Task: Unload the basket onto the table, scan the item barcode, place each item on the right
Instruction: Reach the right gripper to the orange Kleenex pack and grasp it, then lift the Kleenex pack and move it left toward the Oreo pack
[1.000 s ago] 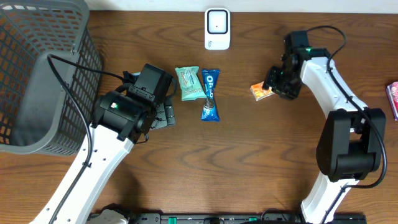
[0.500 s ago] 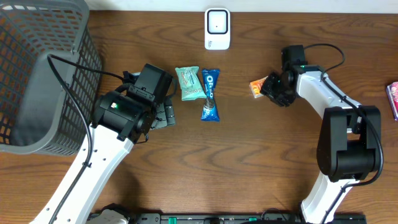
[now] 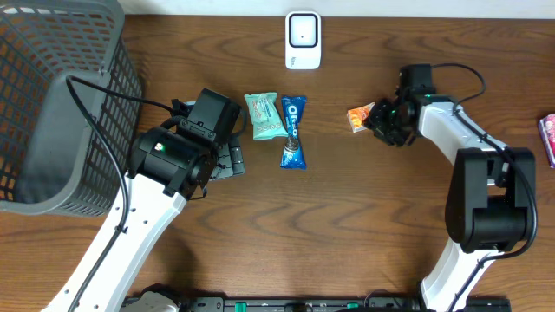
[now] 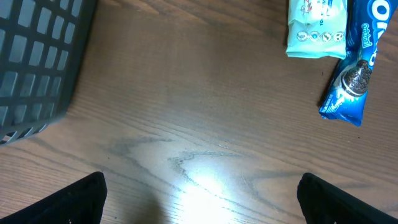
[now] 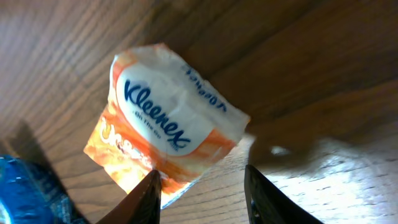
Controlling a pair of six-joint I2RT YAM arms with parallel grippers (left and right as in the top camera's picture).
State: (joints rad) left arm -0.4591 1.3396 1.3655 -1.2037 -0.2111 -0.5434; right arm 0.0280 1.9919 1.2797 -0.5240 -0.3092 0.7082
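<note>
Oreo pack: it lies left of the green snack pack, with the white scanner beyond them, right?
No. The overhead view shows the Oreo pack lying right of the green snack pack, not left. The white scanner does sit beyond them.

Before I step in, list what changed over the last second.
The right gripper moved slightly left and toward the near edge, jaws narrowing around the tissue pack, which shifted with it; a firm grip I cannot confirm. Left gripper, Oreo, green packet, scanner and basket stayed put.
</note>
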